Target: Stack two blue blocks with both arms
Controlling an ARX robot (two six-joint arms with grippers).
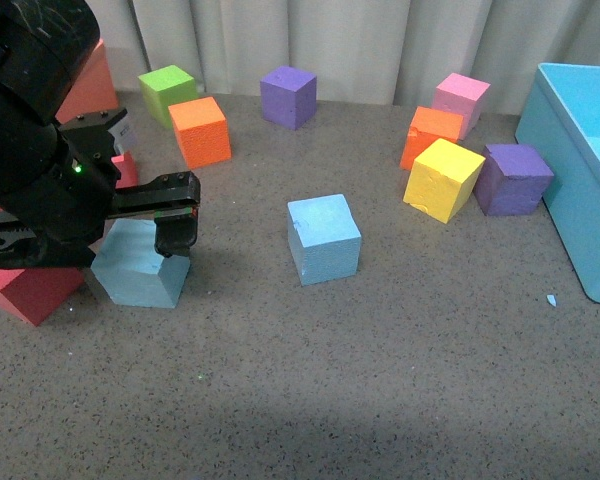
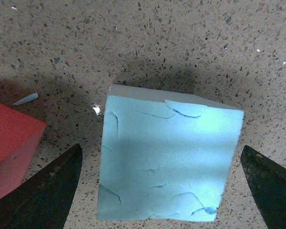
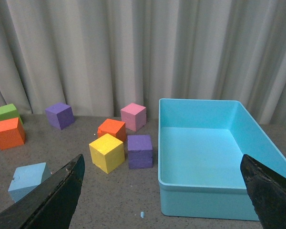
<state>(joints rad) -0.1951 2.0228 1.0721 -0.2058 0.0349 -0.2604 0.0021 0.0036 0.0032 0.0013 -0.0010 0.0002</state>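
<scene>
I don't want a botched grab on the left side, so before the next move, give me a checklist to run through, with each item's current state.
1. Left tool open: ok.
2. Its fingers straddle the left blue block, with a gap on each side: ok.
3. Finger clear of the red block: cannot tell.
4. Grip depth on that block: cannot tell.
5. Second blue block stands alone, top bare: ok.
6. Right tool open and empty: ok.
</scene>
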